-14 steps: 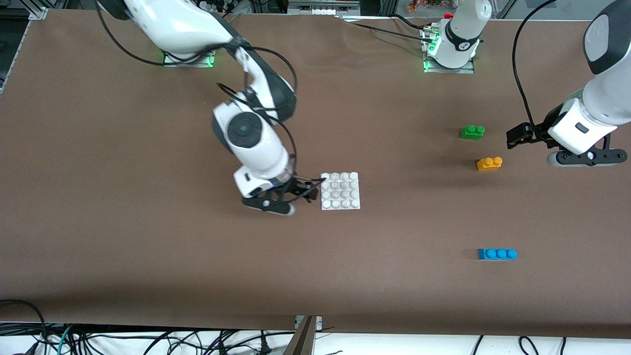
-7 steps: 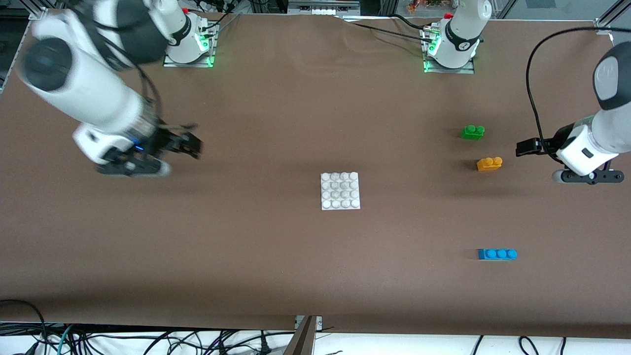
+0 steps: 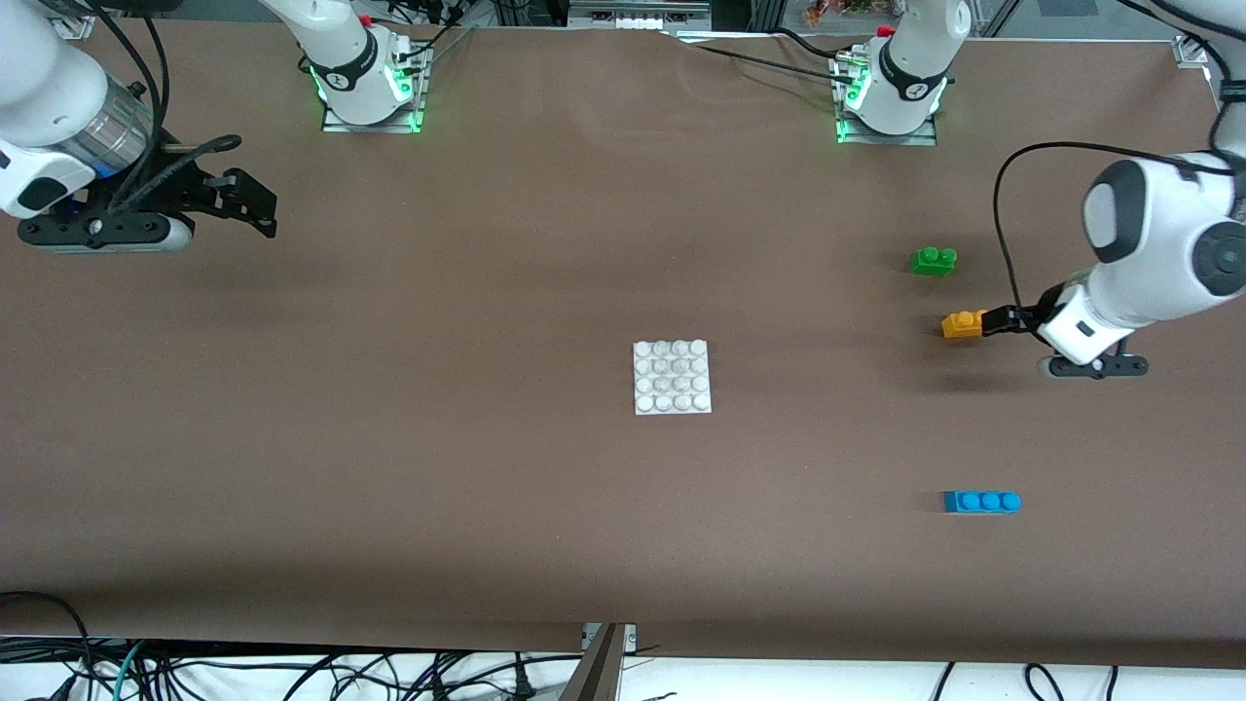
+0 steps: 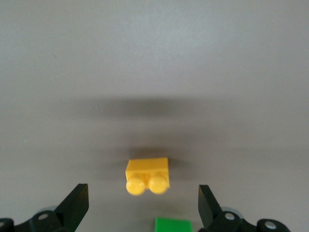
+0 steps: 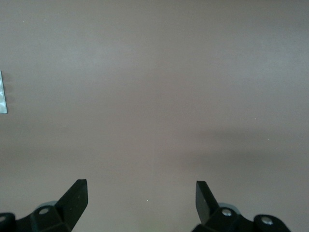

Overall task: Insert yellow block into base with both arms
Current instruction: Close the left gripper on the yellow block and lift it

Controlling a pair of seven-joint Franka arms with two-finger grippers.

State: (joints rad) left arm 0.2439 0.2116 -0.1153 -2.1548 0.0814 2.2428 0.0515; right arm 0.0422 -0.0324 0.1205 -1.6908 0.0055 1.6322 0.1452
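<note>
With the left gripper (image 3: 995, 321) spread wide well above the yellow block (image 3: 966, 323) near the left arm's table edge, seemingly still apart, it should straddle it squarely before closing, while the empty, open right gripper (image 3: 248, 202) waits.

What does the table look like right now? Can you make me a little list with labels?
yellow block: on the table, not gripped, in line with the left gripper's open fingers
left gripper: open, well above the yellow block
right gripper: open, empty, waiting over the right arm's end of the table
base: mid-table, nothing on its studs
green brick: farther from the front camera than the yellow block
blue brick: nearest the front camera
</note>
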